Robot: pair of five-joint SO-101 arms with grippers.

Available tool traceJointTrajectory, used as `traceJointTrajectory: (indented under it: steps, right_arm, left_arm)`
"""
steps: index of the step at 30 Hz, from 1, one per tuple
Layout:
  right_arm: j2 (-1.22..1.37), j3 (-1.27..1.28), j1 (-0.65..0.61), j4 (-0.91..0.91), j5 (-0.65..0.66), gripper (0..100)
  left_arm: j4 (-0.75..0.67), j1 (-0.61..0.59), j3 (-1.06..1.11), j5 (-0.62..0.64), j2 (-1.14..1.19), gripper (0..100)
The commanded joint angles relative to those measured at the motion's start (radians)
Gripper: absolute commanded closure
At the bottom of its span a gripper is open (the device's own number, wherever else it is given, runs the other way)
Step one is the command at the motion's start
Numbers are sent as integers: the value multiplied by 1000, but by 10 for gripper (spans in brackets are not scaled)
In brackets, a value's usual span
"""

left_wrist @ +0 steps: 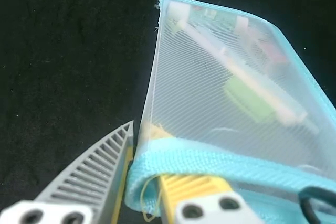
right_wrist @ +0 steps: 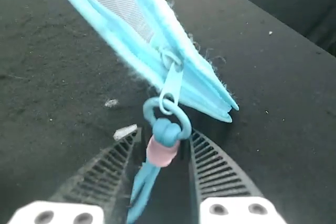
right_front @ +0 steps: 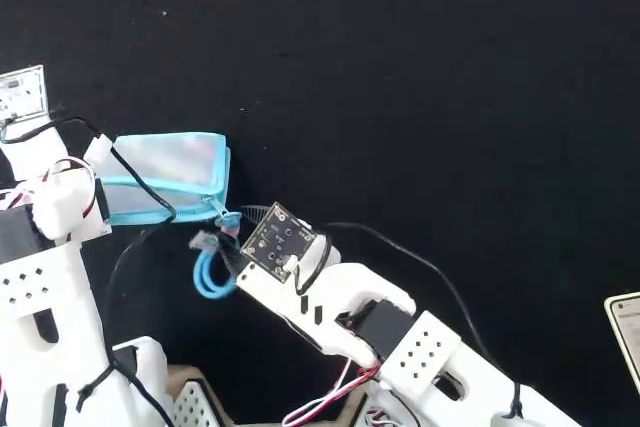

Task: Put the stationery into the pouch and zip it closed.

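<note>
The pouch (right_front: 170,172) is translucent mesh with light-blue trim and lies at the left of the black table. Through its wall (left_wrist: 231,87) I see stationery: a green piece (left_wrist: 249,98), a pale stick, pink and white bits. My left gripper (left_wrist: 142,145) is shut on the pouch's trimmed edge, at its left end (right_front: 105,162) in the high view. The zipper pull (right_wrist: 170,85) sits near the pouch's right corner. From it hangs a blue cord with a pink bead (right_wrist: 160,151), and my right gripper (right_wrist: 165,131) is part open around that cord just below the pouch (right_front: 225,237).
The cord's blue loop (right_front: 210,277) trails on the cloth beside the right arm. A white circuit board sits on my left arm at the far left and a phone-like device lies at the right edge. The arms' cables cross the table near the pouch.
</note>
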Motion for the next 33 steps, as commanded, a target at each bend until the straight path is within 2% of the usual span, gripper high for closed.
traceJointTrajectory:
  steps: [1,11,28,33]
  right_arm:
    - [-24,-64,-6,11,-5,884]
    - [-194,15,-9,12,-5,885]
    - [-197,38,-9,9,-2,885]
    - [-196,51,-3,5,103,887]
  left_arm:
    - [-14,-10,-2,11,2,970]
    - [-14,-10,-1,11,2,970]
    - [-14,-10,-1,11,2,970]
    - [-14,-10,-1,11,2,970]
